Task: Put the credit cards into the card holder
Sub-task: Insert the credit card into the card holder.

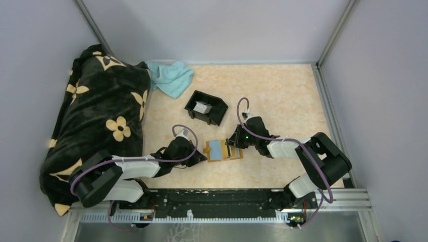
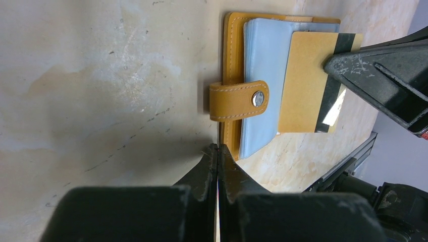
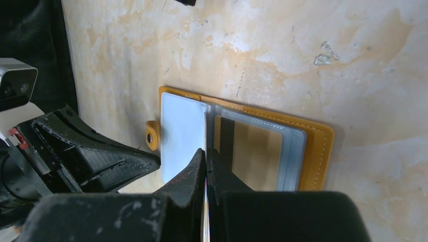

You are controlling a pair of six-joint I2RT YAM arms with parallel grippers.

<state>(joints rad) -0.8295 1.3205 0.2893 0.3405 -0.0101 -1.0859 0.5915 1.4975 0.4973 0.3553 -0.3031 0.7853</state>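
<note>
Right end effector [image 3: 206, 156] is gripping a tan credit card [image 2: 305, 83], its far end lying over a sleeve of the open card holder [image 2: 233, 50] on the table [image 3: 353, 50]. Left end effector [image 2: 217, 154], clenched, is touching the holder's edge just ahead. Pale cards [image 1: 203, 107] are waiting in a black tray [image 1: 218, 108] beyond both, so most of the task seems left.

From my console I count one card holder [image 1: 222, 149] and one tan card [image 2: 305, 83] lying over it. Beyond it sits one black tray [image 1: 220, 108] of pale cards [image 1: 203, 107], number unclear. Left of it are one teal cloth [image 1: 171, 78] and one flowered blanket [image 1: 96, 116]. Two grippers flank it: left gripper [image 1: 201, 157], right gripper [image 1: 233, 146].

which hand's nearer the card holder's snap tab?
Left: left hand sits at the card holder's tab-side edge, close to the snap tab; right hand is across the holder, shut on a credit card.
</note>
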